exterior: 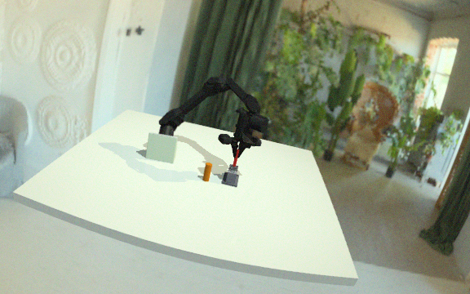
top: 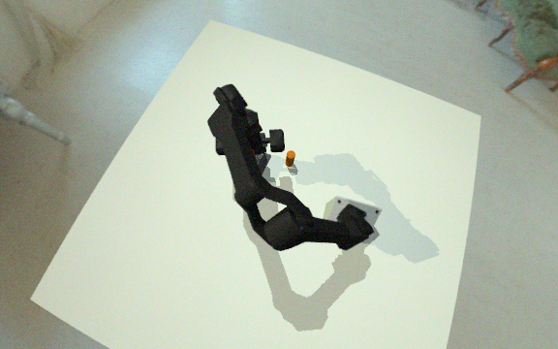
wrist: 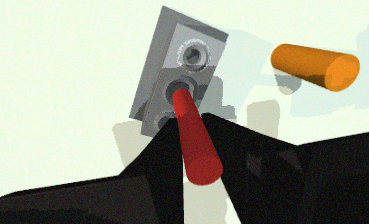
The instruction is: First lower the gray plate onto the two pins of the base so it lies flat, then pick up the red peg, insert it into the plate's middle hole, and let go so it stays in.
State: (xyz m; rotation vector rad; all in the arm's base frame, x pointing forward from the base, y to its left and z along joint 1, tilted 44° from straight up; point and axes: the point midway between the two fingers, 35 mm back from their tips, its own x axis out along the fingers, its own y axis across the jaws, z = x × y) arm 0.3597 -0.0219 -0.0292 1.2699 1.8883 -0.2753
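Partly hidden plate (wrist: 186,75), red peg's (wrist: 200,145) (exterior: 236,158) tip unclear

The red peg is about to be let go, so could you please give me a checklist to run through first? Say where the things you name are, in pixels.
1. Red peg (exterior: 236,158) (wrist: 197,140) held by the gripper (exterior: 237,154) (wrist: 189,123): ok.
2. Gray plate (wrist: 205,42) on the base (wrist: 152,60): ok.
3. Peg's lower end over or at the middle hole: ok.
4. Peg seated deep enough to stay in: cannot tell.
5. Orange cylinder (top: 290,159) (exterior: 207,171) (wrist: 310,65) apart from plate and peg: ok.

The jaws (top: 260,157) (exterior: 237,152) point down, seemingly clamped, beneath the bent arm (top: 242,160) (exterior: 196,102).
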